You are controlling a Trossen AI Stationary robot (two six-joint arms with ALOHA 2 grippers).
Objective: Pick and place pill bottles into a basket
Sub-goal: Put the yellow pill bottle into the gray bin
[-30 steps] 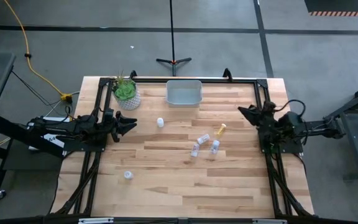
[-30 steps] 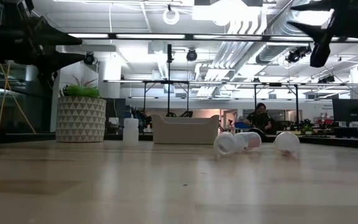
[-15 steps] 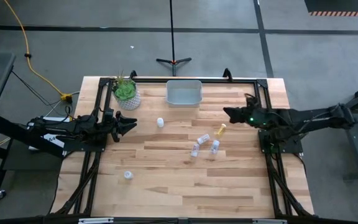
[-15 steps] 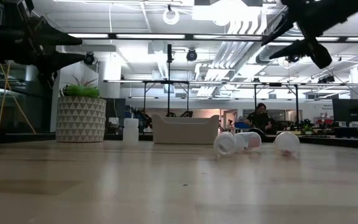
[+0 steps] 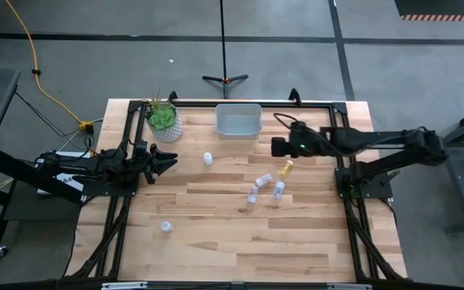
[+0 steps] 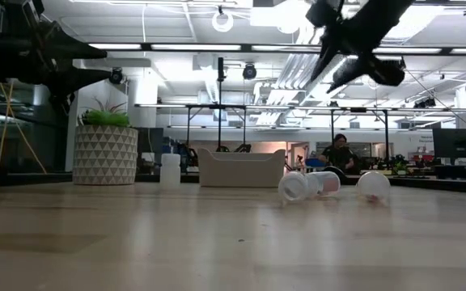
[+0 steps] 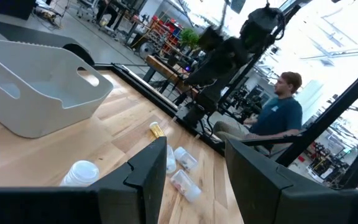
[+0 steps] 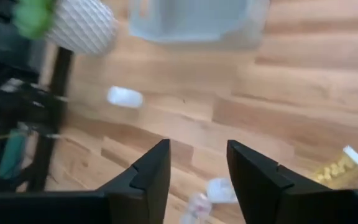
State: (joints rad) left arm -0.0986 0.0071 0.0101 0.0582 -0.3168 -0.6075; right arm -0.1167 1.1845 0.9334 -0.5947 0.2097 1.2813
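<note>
The pale grey basket (image 5: 238, 121) stands at the table's far edge. A white bottle (image 5: 208, 159) stands upright left of centre. Three white bottles (image 5: 264, 187) lie in a cluster at centre right, with a yellowish-orange one (image 5: 286, 167) beside them. Another white bottle (image 5: 166, 227) stands near the left front. My right gripper (image 5: 275, 147) is open and empty, high above the table, just beyond the orange bottle (image 8: 339, 164). My left gripper (image 5: 172, 160) is open and empty at the table's left side, left of the upright bottle (image 7: 81, 173).
A white pot with a green plant (image 5: 163, 121) stands at the far left corner. A black frame (image 5: 338, 121) borders the table. A person (image 7: 278, 115) sits beyond the table's right side. Bare wood lies across the near half of the table.
My right gripper has swung out from the table's right edge toward the table's middle, staying high and open, and now hangs above the area beside the orange bottle. My left arm and the bottles have kept still.
</note>
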